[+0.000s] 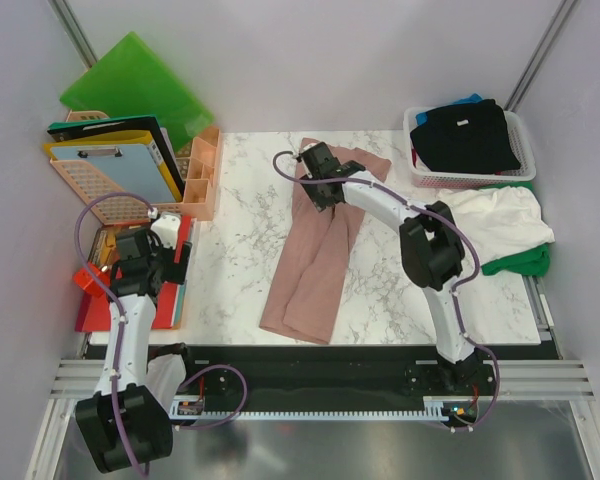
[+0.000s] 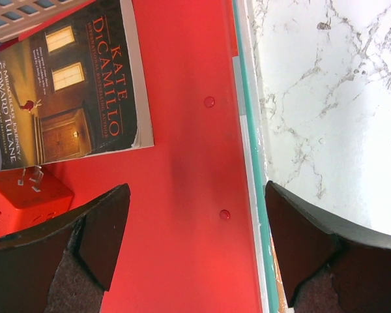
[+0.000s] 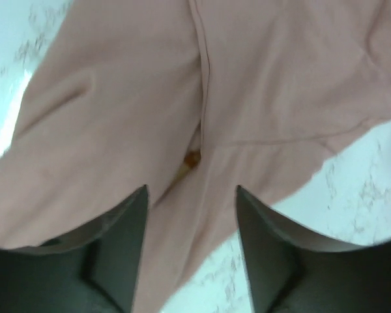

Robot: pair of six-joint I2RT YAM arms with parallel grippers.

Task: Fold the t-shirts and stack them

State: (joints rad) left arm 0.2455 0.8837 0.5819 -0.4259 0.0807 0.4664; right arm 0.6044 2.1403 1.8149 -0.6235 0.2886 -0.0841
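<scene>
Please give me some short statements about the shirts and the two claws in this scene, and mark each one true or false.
1. The pink t-shirt lies on the marble table. True.
2. The left claw grips the book. False: it hangs open over the red folder, and the book lies beside it.
3. A black t-shirt lies in the basket. True.
4. The right claw is above the white t-shirt. False: it is above the pink t-shirt, open.

pink t-shirt (image 1: 310,270) is matt cloth, table (image 1: 235,260) glossy marble-look, red folder (image 2: 182,130) smooth plastic.
</scene>
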